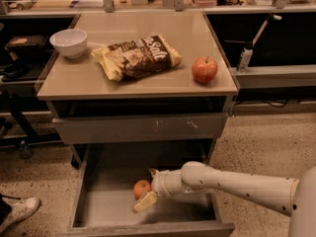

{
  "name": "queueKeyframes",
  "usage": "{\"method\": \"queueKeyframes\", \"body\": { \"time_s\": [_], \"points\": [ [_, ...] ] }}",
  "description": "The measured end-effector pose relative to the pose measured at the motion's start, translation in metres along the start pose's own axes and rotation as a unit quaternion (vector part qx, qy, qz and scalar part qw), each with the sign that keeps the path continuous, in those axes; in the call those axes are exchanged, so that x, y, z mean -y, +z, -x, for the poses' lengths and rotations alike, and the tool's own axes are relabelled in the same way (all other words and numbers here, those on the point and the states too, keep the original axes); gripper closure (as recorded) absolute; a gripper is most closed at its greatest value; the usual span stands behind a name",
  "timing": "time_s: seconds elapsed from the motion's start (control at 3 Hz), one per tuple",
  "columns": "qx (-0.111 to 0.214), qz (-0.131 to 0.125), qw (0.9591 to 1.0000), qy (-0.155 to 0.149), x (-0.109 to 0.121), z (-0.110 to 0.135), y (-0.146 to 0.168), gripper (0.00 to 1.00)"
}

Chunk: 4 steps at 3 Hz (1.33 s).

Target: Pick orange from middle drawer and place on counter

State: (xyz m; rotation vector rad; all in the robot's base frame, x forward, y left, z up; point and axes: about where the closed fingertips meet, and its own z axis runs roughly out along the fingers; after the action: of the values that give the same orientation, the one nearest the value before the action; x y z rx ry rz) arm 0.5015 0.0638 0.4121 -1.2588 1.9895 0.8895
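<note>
Orange [141, 188] on the drawer [106, 209] floor, lower centre of frame, straddled by the open gripper [145, 190]. Centre, close gently to stop any rolling, then lift clear of the walls toward the desk [89, 80].

Your arm [237, 186] is a smooth cream-white tube, dotted along its side with small dark screws; it swells into a rounded joint and a ribbed wrist; your gripper [144, 190], tipped pale yellow, sits inside the middle drawer [106, 209].
</note>
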Motion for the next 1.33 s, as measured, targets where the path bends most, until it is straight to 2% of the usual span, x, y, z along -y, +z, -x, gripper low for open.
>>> {"method": "queueKeyframes", "body": {
  "time_s": [0.67,1.0,1.33],
  "points": [
    [0.003,0.014,0.9999,-0.002,-0.0018,-0.0167,0.0207,0.00],
    [0.003,0.014,0.9999,-0.002,-0.0019,-0.0167,0.0207,0.19],
    [0.003,0.014,0.9999,-0.002,-0.0019,-0.0167,0.0208,0.42]
  ]
}}
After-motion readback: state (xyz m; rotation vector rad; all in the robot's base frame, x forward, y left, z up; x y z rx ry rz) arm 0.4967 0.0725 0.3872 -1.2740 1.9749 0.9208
